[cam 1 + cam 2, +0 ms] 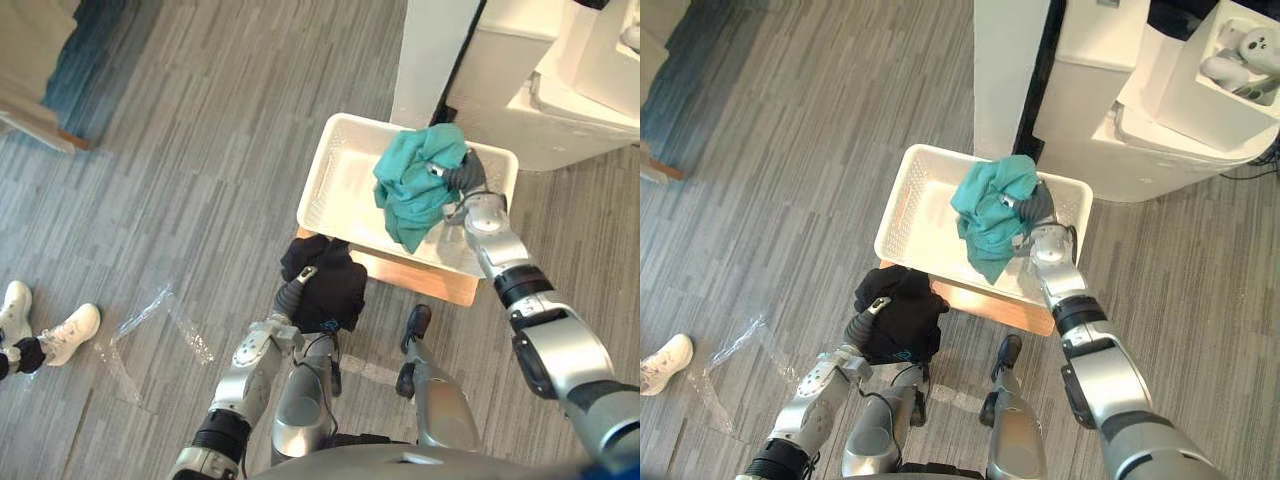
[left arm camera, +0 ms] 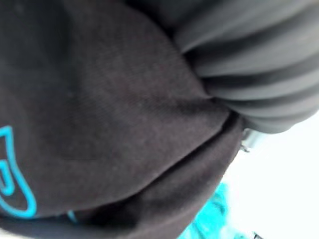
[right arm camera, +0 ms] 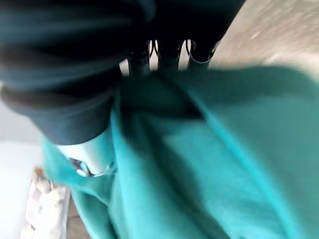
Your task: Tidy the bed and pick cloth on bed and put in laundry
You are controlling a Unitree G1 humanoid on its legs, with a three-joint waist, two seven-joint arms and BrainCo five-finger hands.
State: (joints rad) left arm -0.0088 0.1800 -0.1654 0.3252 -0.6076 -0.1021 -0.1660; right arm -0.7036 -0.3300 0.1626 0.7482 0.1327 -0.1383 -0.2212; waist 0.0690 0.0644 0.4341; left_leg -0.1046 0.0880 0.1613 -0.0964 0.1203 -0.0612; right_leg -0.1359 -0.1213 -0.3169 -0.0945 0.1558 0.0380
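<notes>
Over the far right corner of the white laundry basket (image 1: 335,190), we note the right robot hand (image 1: 466,178) with fingers curled into a bunched teal cloth (image 1: 412,190), whose lower end hangs down inside the basket. Just in front of the basket, on the robot's side, the left robot hand (image 1: 296,288) clutches a balled black cloth (image 1: 335,285), thumb laid over it. We judge both cloths light, limp and not fragile, but apt to trail a loose end over the basket wall, so the thick middle of each bunch is a better hold than an edge.
</notes>
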